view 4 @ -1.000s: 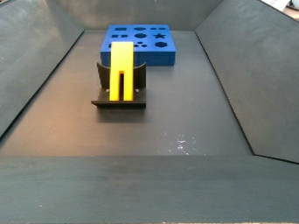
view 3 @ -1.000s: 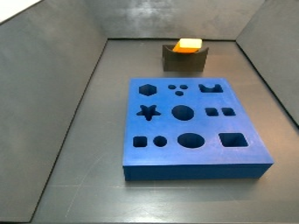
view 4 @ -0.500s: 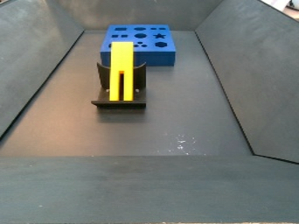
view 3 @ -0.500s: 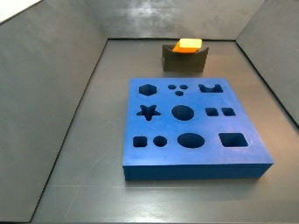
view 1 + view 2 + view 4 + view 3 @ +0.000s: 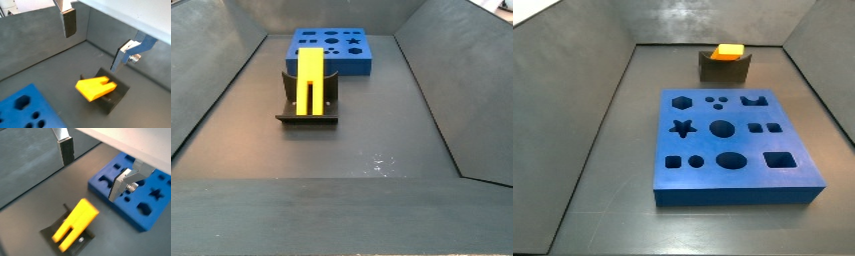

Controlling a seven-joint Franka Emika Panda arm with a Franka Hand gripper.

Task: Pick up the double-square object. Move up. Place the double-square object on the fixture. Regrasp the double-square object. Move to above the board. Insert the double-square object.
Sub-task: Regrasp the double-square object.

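Observation:
The yellow-orange double-square object lies in the notch of the dark fixture, its grooved length showing in a side view. Only its end shows atop the fixture in a side view. Both wrist views look down on it from well above. My gripper is open and empty, high over the object, with the fingers wide apart. It is out of both side views. The blue board lies beyond the fixture.
Grey walls slope up around the dark floor. The board's corner shows in a wrist view, close beside the fixture.

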